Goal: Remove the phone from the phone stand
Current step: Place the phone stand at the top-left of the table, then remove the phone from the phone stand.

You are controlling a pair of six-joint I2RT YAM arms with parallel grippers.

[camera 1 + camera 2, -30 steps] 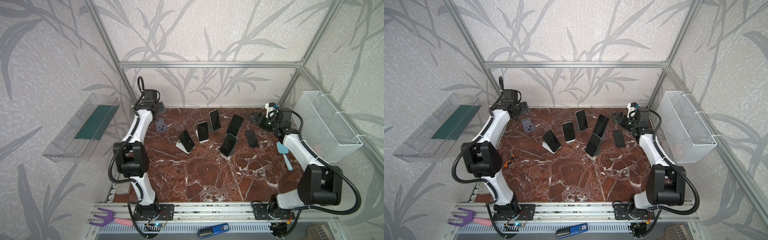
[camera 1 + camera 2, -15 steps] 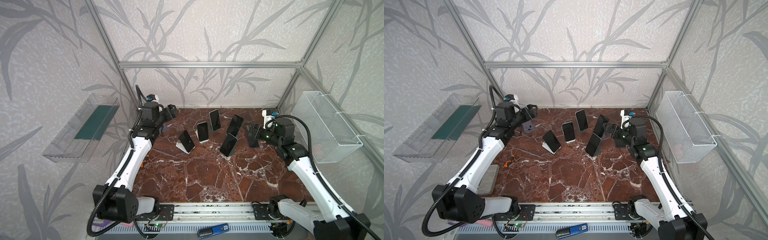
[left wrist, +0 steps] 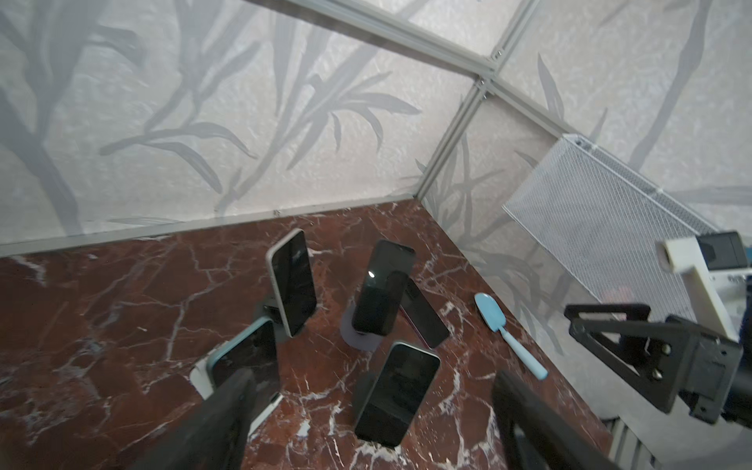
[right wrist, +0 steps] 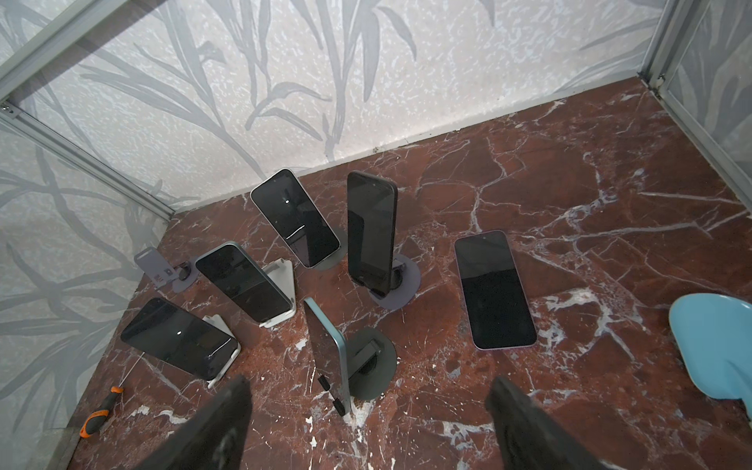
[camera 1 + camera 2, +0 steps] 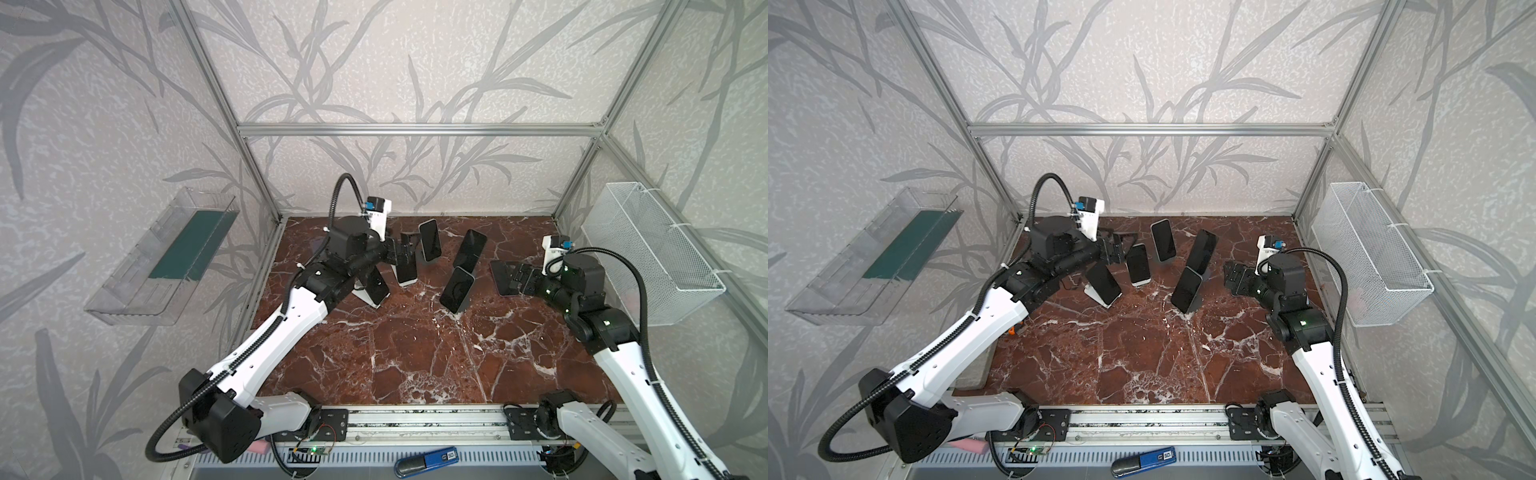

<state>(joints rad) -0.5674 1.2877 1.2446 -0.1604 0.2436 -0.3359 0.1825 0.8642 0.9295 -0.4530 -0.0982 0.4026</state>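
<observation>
Presently five phones lean on stands at the back of the desk (image 5: 415,365); which one is meant I cannot tell.

Nearest candidate is the blue-rimmed phone (image 5: 1138,264). It tilts back on a white stand (image 4: 285,285), its bottom edge caught by the stand's lip. It likely wants lifting up and out, not a sideways pull.

The left gripper (image 5: 1118,249) hangs close by its upper end, jaws spread, nothing in them. Contact is not discernible. The wide spread probably suits the phone's width.

The front phone (image 4: 329,350) stands steeply on a round stand (image 4: 382,354), ahead of the right gripper (image 5: 1231,280). That gripper is likewise spread and empty, hovering over a flat phone (image 4: 494,289) that lies screen-up on the desk.

An empty stand (image 4: 156,264) in the far left corner suggests one removal is done.
</observation>
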